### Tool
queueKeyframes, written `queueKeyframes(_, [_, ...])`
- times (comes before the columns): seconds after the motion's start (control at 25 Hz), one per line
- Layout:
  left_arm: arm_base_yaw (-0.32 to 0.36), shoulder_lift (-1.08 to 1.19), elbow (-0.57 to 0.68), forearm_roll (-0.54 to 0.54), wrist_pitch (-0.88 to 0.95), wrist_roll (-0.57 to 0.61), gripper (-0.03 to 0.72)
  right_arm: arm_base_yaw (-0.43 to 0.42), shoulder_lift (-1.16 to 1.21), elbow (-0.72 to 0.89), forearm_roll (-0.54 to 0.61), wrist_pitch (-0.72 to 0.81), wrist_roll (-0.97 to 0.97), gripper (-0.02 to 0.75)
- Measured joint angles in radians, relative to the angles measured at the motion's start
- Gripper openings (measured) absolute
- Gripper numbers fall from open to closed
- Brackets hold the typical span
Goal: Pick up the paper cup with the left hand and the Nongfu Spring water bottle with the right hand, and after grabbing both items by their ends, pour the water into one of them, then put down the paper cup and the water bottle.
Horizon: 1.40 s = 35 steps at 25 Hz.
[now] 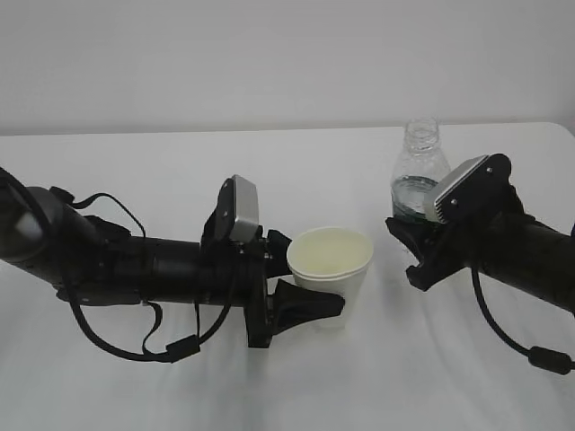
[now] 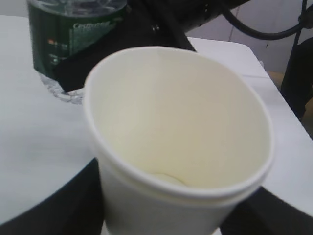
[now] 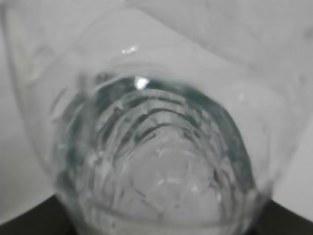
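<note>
The white paper cup [image 1: 331, 260] stands upright at the middle of the table, and its cream inside [image 2: 181, 132] looks dry. My left gripper [image 1: 310, 280] is part open around its lower wall, a black finger [image 2: 54, 205] to each side. To the right, the clear, capless Nongfu Spring water bottle [image 1: 419, 171] is upright with its green label [image 2: 68, 34] facing the cup. My right gripper [image 1: 411, 250] is shut on the bottle's lower part. The right wrist view looks down the ribbed bottle [image 3: 156, 147]. I can make out the water. Whether either rests on the table is unclear.
The white table [image 1: 180, 171] runs back to a pale wall. A black cable with a lump [image 1: 548, 359] trails from the right arm onto the table at the front right. The left arm's cables [image 1: 171, 350] hang low over the table.
</note>
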Motion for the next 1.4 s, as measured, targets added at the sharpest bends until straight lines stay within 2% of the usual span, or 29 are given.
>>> queueKeyframes(0.32, [-0.057,0.0,0.0,-0.063,0.0,0.03,0.45,0.0,0.0,0.0,-0.058,-0.015,-0.082,0.405])
queueKeyframes(1.0, [-0.061,0.0,0.0,-0.073,0.0,0.033,0.449,0.0,0.0,0.0,-0.065,-0.122,-0.363,0.405])
queueKeyframes(1.4, [-0.061,0.0,0.0,-0.064,0.0,0.035,0.448,0.0,0.0,0.0,-0.027,-0.193,-0.488,0.405])
